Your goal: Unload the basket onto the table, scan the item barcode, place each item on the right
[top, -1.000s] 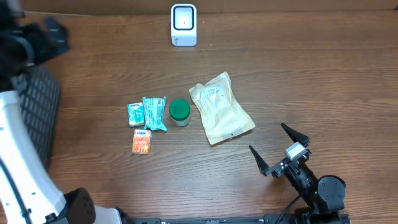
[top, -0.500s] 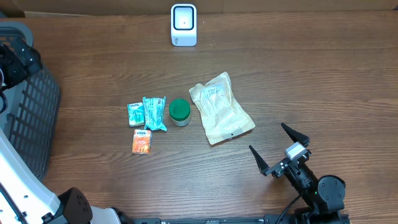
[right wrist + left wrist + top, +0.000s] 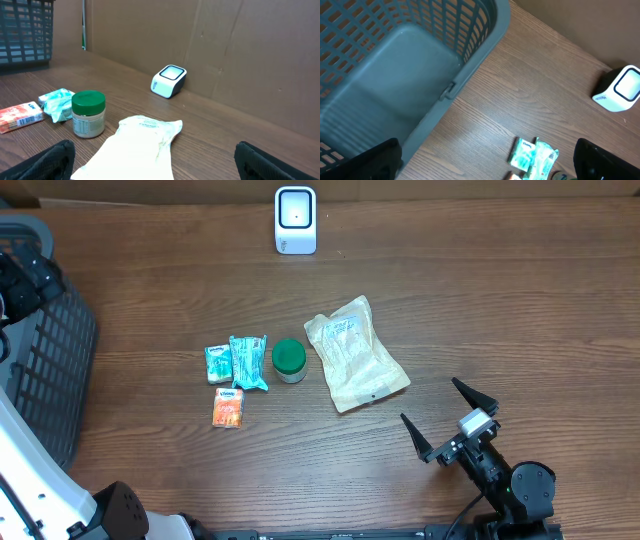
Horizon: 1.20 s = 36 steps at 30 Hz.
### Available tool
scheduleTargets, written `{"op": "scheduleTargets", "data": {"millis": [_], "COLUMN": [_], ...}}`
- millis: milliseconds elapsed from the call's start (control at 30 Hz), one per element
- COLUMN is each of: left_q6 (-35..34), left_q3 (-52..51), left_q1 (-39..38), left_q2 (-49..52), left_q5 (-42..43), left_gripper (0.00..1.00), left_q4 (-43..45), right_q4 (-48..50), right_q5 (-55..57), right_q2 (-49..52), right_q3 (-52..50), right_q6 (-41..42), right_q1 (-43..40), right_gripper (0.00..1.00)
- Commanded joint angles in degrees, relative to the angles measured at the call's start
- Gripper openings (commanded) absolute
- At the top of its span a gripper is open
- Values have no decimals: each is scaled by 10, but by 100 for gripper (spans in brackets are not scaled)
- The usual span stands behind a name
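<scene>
Overhead: scanner point(image 3: 295, 220) far side; pouch point(image 3: 356, 354), jar point(image 3: 289, 360), packets point(image 3: 249, 362) mid-table.
Basket point(image 3: 55, 360) left; left gripper point(image 3: 486, 145) and right gripper point(image 3: 428, 398) gape wide, empty.

A brown wooden table point(image 3: 520, 300) backed by a plain cardboard wall point(image 3: 250, 50).

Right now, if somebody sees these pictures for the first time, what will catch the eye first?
The large beige pouch in the middle, with a green-lidded jar and small packets on its left. Then the white scanner at the far edge and the grey basket on the left side.
</scene>
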Motion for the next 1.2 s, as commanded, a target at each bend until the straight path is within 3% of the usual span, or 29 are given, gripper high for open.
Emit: {"op": "scheduleTargets", "data": {"millis": [0, 1167], "left_q6": [7, 7], "left_q3": [-2, -2], "left_q1": [2, 2], "left_q2": [-4, -4], "left_q5": [-6, -6], "left_gripper": [100, 100], "left_q4": [0, 0], "right_q4": [1, 14], "right_q5": [-2, 28], "right_q2": [-7, -7], "right_q3": [-6, -6], "right_q6": [3, -1], "right_q1": [3, 3], "right_gripper": [100, 100]}}
